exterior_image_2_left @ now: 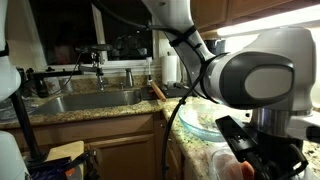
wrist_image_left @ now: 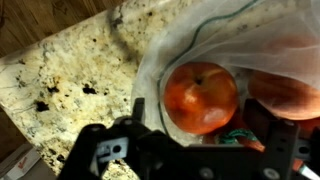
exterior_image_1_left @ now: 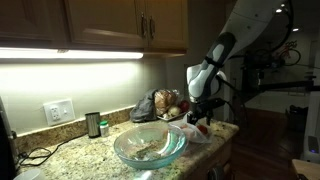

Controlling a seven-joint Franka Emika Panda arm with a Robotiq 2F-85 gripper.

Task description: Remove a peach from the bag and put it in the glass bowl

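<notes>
The peach (wrist_image_left: 200, 97) lies inside the bag (wrist_image_left: 255, 40), its red-orange skin showing through the crinkled plastic in the wrist view. The bag rests on the speckled counter (wrist_image_left: 60, 80), near the front edge by the end corner. The pincer (exterior_image_1_left: 204, 116) hangs just above the bag, jaws apart on either side of the peach, gripping nothing. The glass bowl (exterior_image_1_left: 170, 152) stands beside the bag along the same front edge.

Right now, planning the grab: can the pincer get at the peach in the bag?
Probably yes: the open pincer hangs right above the peach, jaws either side; whether the bag covers it is unclear.
</notes>
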